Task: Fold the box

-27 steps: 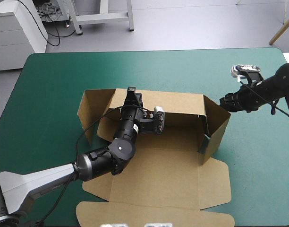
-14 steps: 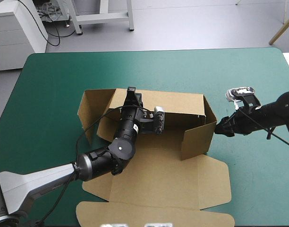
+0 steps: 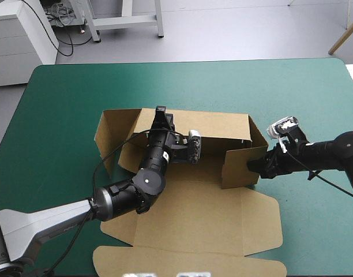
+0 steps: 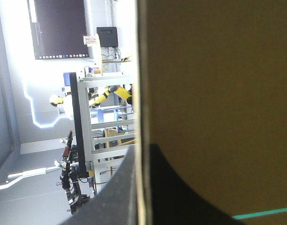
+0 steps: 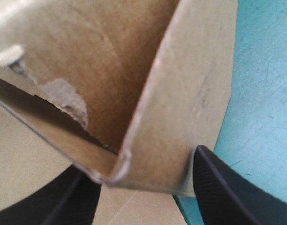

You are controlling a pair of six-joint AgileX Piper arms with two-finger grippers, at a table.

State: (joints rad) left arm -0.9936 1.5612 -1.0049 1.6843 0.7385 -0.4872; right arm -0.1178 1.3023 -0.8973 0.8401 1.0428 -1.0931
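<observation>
**Position.** The box lay at centre frame in the high view on the cover. Its lid panels were flat toward the lower edge and its back wall was upright.

**Left gripper**. It sat on that wall's top edge, upper centre, pinched almost together with the board between. The judged purpose was to steady the wall while the other arm worked.

**Right gripper**. It stood centre right, at the corner where the right wall met its inward-turned flap. It was spread wide and clamped nothing, apparently pressing the flap in.

**Views compared.**
- Only the right wrist view showed the 2 fingers straddling that corner, 1 at each lower corner of the frame (a torn patch of liner also showed, centre left).
- Only the left wrist view confirmed the pinch, with the board edge running down frame centre between the fingers.
- The left wall, splayed outward, appeared solely in the high view, left of centre.
</observation>
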